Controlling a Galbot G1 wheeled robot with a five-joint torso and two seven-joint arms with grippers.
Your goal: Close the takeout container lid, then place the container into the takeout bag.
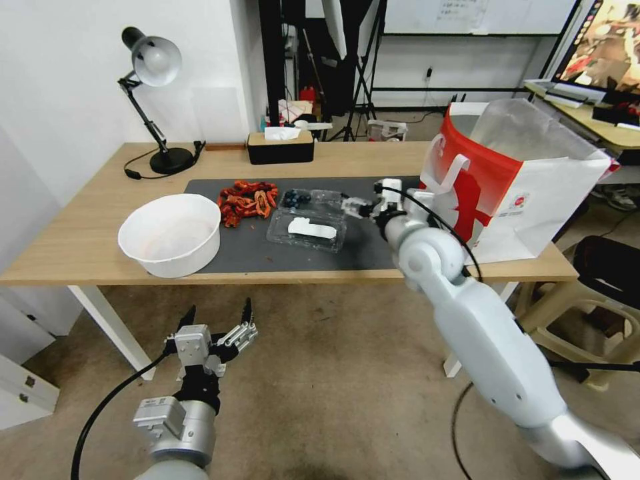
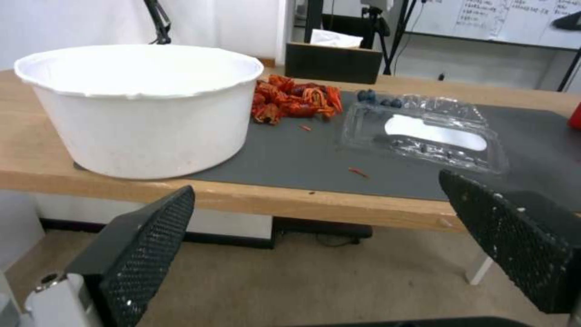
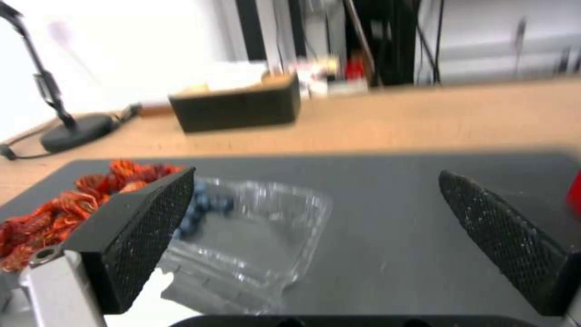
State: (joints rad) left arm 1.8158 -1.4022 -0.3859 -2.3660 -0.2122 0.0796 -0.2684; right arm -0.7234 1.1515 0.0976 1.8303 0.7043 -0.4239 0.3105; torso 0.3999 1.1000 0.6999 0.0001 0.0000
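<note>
Container (image 1: 308,220) lay open on dark mat (image 1: 373,250) on counter (image 1: 87,233), both halves flat: far half w/ blueberries (image 1: 296,198), near half w/ white oblong piece (image 1: 311,229). Which half was lid: couldn't tell. Right gripper (image 1: 348,206) hung just beside container, on bag side, low over mat, fingers (image 3: 142,236) spread, pinching nothing; in right wrist view, container (image 3: 254,240) seen between fingers, apart from both. Bag (image 1: 517,180) stood upright, mouth open, on counter beyond right gripper from container, well apart from it. White bowl (image 1: 170,233) sat on opposite side of container, on mat edge; red crumpled pile (image 1: 247,200) between bowl and container's far half. Left gripper (image 1: 217,319) parked below counter edge, nearer than bowl, well apart from container, fingers (image 2: 145,254) spread, empty.
</note>
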